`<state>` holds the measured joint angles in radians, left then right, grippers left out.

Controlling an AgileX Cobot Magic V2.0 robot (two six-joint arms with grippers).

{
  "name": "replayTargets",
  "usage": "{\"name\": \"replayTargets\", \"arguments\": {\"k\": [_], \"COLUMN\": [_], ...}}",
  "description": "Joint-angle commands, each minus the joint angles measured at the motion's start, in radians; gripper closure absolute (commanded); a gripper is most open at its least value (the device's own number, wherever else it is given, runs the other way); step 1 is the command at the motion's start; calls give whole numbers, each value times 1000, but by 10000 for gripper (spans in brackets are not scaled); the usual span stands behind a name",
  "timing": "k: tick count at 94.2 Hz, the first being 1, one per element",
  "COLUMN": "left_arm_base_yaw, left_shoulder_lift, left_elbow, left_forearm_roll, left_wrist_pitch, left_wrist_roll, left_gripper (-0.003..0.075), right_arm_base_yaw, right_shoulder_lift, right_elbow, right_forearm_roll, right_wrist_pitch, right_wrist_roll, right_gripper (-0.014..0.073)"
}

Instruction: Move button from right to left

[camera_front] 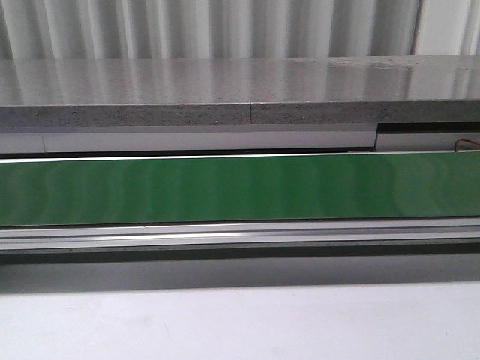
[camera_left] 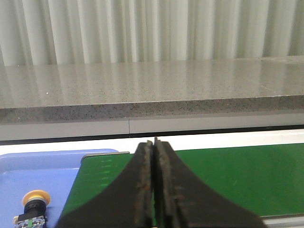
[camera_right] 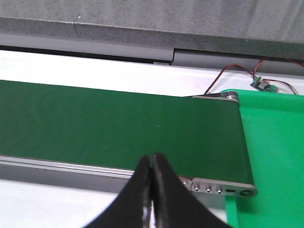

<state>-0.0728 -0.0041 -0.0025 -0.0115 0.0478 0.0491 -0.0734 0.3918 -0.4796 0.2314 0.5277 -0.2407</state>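
One button [camera_left: 32, 209] with a yellow cap lies on a blue tray [camera_left: 42, 175], seen only in the left wrist view. Its long axis runs along the tray floor, the cap pointing away from the camera toward the grey counter [camera_left: 152, 85]; its body is cut off by the frame edge. It sits to the side of the left gripper [camera_left: 153, 190], apart from it and untouched.

The left gripper is clenched, its two black fingers [camera_left: 142, 190] pressed together with nothing between them, aimed level out over the end of the single green belt [camera_left: 237, 175] beside the tray. The right gripper [camera_right: 152, 190] is likewise clenched and holds nothing, tilted down over the belt's near rail [camera_right: 95, 168]. Beyond it, at the belt's other end, lies one green tray [camera_right: 270, 156], with red and black wires [camera_right: 237, 71] behind it. The front view shows the belt alone; neither arm appears in it.
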Motion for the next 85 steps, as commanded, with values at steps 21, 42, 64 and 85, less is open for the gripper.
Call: {"name": "replayTargets", "arguments": {"k": [21, 42, 64, 85], "left_arm_base_yaw": [-7, -7, -7, -7], "left_shoulder_lift": [-35, -35, -35, -35], "left_elbow": [25, 25, 25, 25], "left_forearm_roll": [-6, -6, -6, -6], "left_wrist_pitch": [-83, -83, -83, -83], "left_wrist_roll": [-12, -12, -12, -12], "left_gripper": [740, 740, 740, 740], "right_arm_base_yaw": [38, 82, 92, 92], "right_shoulder_lift": [-138, -251, -359, -418], "right_elbow": [84, 242, 374, 463], "right_forearm_roll": [-116, -164, -188, -189], "right_wrist_pitch": [-192, -277, -381, -446], "right_wrist_roll": [129, 223, 291, 320], "right_gripper": [662, 662, 662, 662]}}
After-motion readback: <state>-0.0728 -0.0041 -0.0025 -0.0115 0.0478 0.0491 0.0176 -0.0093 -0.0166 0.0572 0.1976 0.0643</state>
